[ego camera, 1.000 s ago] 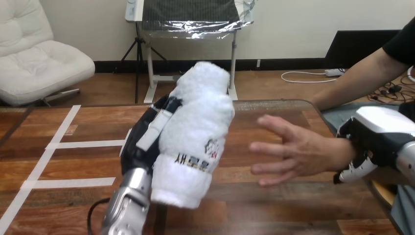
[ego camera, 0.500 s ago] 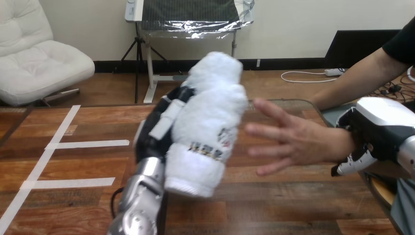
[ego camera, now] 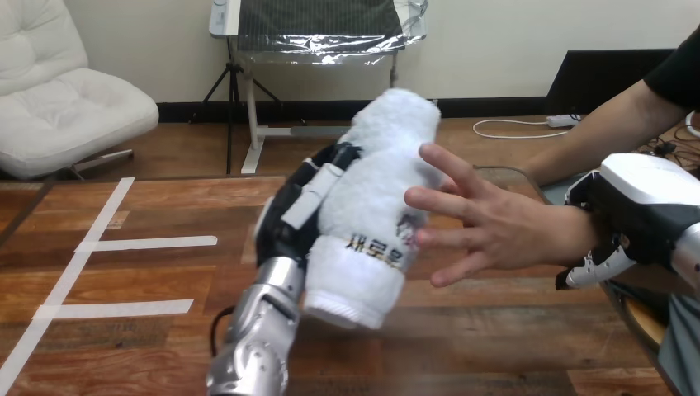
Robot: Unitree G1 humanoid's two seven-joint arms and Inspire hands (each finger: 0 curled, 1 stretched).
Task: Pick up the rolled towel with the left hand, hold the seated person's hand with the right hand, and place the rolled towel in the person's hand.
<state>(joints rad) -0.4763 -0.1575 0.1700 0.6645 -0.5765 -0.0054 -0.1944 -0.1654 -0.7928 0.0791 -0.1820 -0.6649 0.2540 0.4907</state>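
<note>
- Head view, middle: the left hand (ego camera: 289, 219) was raised above the table (ego camera: 148, 272), its fingers wrapped round the rolled towel (ego camera: 371, 214). The towel stood tilted, its top end leaning far and right, lifted clear of the wood.
- Head view, right: the person's hand (ego camera: 495, 227) reached in from the right with its fingers spread and straight. The fingertips overlapped the towel's right flank, but I could not tell whether they pressed on it.
- Head view, right edge: the right hand (ego camera: 636, 223) sat at the person's wrist (ego camera: 578, 235). Its fingers were curled beneath the wrist, and it appeared to clasp it.
- Step in hand, as I judged it: 2 of the 3 parts looked done, with the towel picked up and the person's arm held. The handover itself was under way.
- The next move called for easing the towel to the right into the open palm. The left hand's clasp should loosen only once the person's fingers closed round the roll, with the right hand steadying the wrist throughout.
</note>
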